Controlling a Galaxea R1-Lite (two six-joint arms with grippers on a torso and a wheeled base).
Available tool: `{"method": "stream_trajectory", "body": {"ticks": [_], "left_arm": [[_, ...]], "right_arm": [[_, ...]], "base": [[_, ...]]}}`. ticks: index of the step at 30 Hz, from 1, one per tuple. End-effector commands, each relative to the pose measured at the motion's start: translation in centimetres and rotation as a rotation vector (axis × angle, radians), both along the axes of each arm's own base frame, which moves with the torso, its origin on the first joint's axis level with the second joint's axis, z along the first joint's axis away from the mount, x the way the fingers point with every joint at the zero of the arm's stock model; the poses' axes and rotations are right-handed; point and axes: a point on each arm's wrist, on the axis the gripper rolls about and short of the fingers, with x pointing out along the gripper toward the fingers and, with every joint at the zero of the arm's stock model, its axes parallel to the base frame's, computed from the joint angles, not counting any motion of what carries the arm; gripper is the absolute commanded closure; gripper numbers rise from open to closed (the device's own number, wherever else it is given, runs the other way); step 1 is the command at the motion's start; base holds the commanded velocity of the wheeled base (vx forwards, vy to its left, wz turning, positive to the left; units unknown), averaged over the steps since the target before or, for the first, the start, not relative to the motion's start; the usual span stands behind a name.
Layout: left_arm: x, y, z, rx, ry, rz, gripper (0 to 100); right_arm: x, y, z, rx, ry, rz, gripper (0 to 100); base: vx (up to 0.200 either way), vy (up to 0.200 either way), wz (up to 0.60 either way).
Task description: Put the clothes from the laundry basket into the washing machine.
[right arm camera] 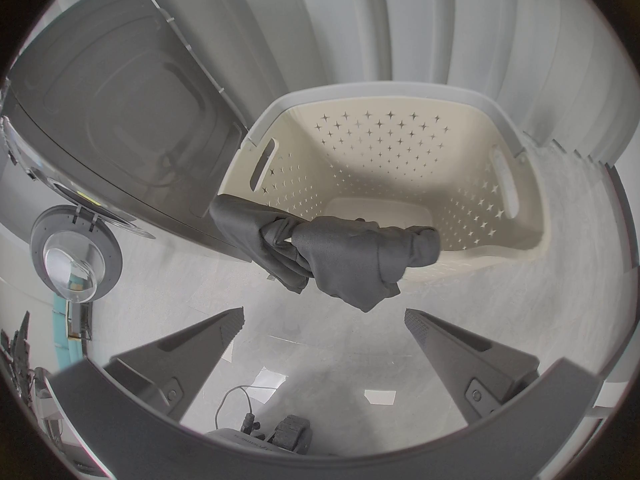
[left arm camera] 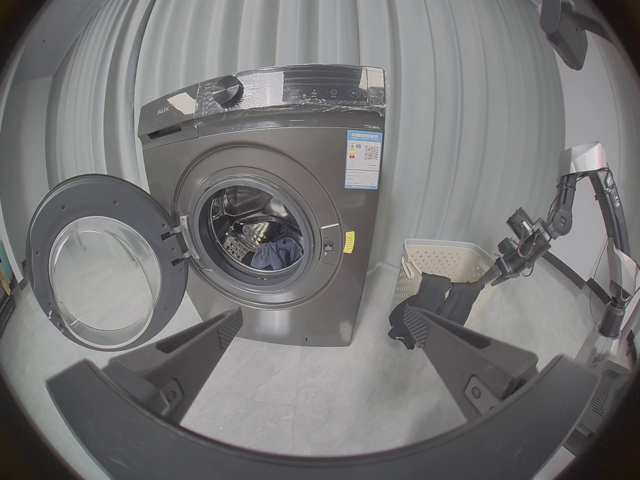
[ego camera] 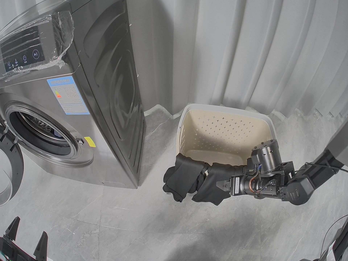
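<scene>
Fingers [right arm camera: 200, 348] on your right gripper [right arm camera: 324, 313] are spread wide and have nothing between them. A dark grey garment [ego camera: 192, 180] sits just past their tips. You can see it bunched and twisted across the near rim of the laundry basket [ego camera: 261, 118], at the corner toward the washing machine [ego camera: 108, 73], with folds hanging down the outside of the basket wall. In the head view its bunched end runs right up to your right gripper, but you cannot tell from these pictures whether cloth and fingers touch.

Your left gripper [left arm camera: 323, 313] is low and well apart from the basket. It faces the front of the washing machine with both fingers wide apart and nothing in them.

The basket stands on the pale tiled floor [ego camera: 127, 218] just beside the machine's side panel, in front of a white curtain [ego camera: 253, 37]. Its cream inside is pierced with small star-shaped holes.

On the machine the round door [left arm camera: 107, 261] is swung fully open to one side. A blue piece of clothing [left arm camera: 277, 255] lies in the bottom of the drum.
</scene>
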Motion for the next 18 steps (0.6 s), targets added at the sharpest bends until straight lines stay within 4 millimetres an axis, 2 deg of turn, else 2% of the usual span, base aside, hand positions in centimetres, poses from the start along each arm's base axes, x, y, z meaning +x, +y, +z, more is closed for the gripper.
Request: {"method": "stream_trajectory", "body": {"ticks": [1, 18], "left_arm": [[0.0, 0.0, -0.5, -0.002, 0.003, 0.000, 0], [0.0, 0.0, -0.5, -0.004, 0.001, 0.004, 0]], "right_arm": [[1.7, 1.1, -2.8, -0.027, 0.054, -0.007, 0], [5.1, 2.3, -5.4, -0.036, 0.057, -0.069, 0]], "base": [[0.000, 0.000, 0.00], [0.000, 0.000, 0.00]]}}
